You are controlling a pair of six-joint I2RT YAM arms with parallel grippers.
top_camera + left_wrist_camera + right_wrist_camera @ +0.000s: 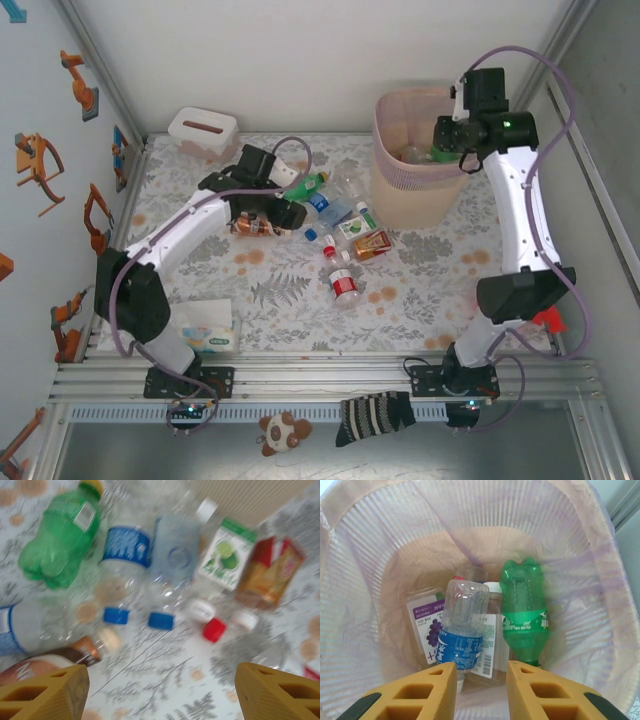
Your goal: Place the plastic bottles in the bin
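The bin (pixel 400 205) stands at about 1 o'clock on the flowered surface (pixel 430 290), and the right tool (pixel 442 138) hangs over its mouth. Its yellow fingers (pixel 420 695) are parted, with nothing clamped between them. Below them, on the pink liner (pixel 370 555), lie a green bottle (pixel 522 610) at 3 o'clock, a blue-labelled bottle (pixel 462 630) in the middle and a grape-labelled bottle (pixel 426 625) at 9 o'clock, all close side by side.

A loose heap of bottles (pixel 335 210) lies near the middle of the surface, at 8 o'clock from the bin. The left tool (pixel 262 222) is at the heap's 9 o'clock edge. Its wrist view is blurred, but the jaws plainly stand wide apart and empty. Above them, another green bottle (pixel 57 540) lies at 11 o'clock, beside two clear bottles with blue caps (pixel 116 615). A white tissue box (pixel 203 130) sits at 11 o'clock on the surface, and a soft tissue pack (pixel 208 335) at 7 o'clock.
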